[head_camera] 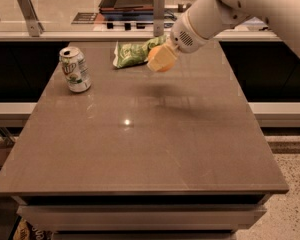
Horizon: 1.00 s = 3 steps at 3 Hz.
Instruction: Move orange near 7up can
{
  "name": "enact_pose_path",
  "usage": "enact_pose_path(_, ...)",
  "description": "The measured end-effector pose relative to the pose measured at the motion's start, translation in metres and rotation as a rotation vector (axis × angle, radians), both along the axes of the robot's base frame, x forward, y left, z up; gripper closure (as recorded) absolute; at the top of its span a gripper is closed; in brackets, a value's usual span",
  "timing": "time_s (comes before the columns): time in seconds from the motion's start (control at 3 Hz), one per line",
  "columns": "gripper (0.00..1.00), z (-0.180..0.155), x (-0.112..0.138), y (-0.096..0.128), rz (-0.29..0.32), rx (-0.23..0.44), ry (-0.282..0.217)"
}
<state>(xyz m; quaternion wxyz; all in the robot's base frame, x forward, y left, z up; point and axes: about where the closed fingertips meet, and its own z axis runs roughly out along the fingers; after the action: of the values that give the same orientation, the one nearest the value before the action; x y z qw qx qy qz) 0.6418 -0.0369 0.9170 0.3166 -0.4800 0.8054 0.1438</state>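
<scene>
Camera view: claw (161,61) pinches the orange (153,64) above the table (140,149), well apart from the 7up can (75,70).

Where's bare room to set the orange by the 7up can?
Bare grey-brown tabletop right of and in front of the silver-white 7up can. Crowded at the back: crumpled green snack bag, with the pincer holding the small round orange beside it.

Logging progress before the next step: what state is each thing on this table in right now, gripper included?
Small round orange fruit: gripped, held above the brown table.
Silver-white aluminium 7up can: standing upright near the table's left edge.
Crinkled green snack bag: lying flat at the back.
Cream two-finger gripper: shut on the orange fruit, over the table's back half.
</scene>
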Motion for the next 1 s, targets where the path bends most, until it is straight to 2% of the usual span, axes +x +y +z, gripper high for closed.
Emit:
enact_pose_path(0.33,1.0,-0.002,-0.007,0.025,0.031,0.021,0.004)
enact_pose_path(1.0,1.0,-0.016,-0.017,0.08,0.153,0.07,0.057)
